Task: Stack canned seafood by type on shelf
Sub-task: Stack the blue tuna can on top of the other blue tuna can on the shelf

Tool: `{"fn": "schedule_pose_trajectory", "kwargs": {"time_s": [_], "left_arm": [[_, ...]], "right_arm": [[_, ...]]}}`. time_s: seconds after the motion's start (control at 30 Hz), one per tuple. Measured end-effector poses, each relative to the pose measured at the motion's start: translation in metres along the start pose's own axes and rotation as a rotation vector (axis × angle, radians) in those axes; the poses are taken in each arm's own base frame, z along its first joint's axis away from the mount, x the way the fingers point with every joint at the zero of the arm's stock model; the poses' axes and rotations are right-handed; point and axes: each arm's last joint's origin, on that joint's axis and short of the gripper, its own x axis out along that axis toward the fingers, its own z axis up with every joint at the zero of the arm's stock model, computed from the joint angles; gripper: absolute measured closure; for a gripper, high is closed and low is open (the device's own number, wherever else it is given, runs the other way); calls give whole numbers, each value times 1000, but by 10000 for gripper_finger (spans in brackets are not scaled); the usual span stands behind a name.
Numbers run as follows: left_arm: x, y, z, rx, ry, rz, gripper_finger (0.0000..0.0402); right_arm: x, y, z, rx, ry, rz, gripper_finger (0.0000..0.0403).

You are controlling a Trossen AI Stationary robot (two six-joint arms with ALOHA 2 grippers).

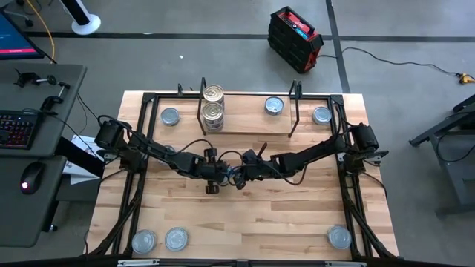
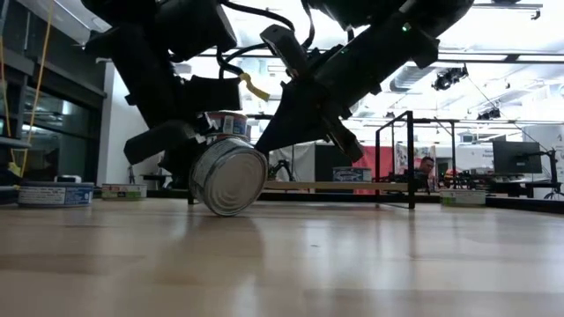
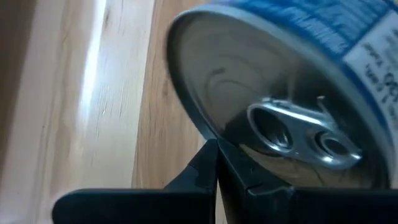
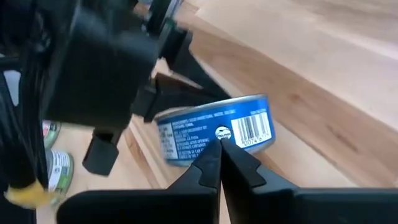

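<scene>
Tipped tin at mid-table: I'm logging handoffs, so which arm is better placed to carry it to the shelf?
Left, probably: the tin sits right against the left gripper, filling its wrist view; the right gripper points at it from slightly farther off. Both look shut.

I'm working over a light wooden table, and along its far side sits the shelf, a low board with thin black uprights, carrying two stacks of gold tins, one behind the other, near its left end and one silver-blue tin toward the right. Directly on the tabletop I count three tins, two at the far left and one at the far right, plus two together at the near left corner and a single one near the right corner. At the middle a blue-labelled tin stands tipped on its edge on the wood.
</scene>
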Motion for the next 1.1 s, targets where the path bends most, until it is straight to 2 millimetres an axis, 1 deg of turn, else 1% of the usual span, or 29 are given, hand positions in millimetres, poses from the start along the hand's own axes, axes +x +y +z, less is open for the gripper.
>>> {"fn": "schedule_pose_trajectory", "kwargs": {"time_s": [0.2, 0.47, 0.67, 0.77, 0.83, 0.97, 1.1], "left_arm": [[-1, 3, -2, 46, 15, 59, 401], [-1, 5, -1, 53, 16, 73, 401], [2, 3, 4, -24, -33, 37, 401], [1, 3, 7, -24, -62, 44, 401], [-4, 6, 6, -17, -59, 74, 401], [-24, 14, 9, -3, -85, 86, 401], [-43, 19, 12, -37, -131, 32, 401]], "right_arm": [[1, -2, 3, 9, -6, 1, 403], [2, 1, 9, 19, -49, 43, 403], [2, 0, 11, 22, -53, 39, 403], [2, 0, 11, -2, -56, 41, 403], [1, 0, 12, -24, -57, 43, 403], [-7, 5, 11, -79, -39, 46, 403], [-11, 6, -1, -115, 25, 10, 403]]}}
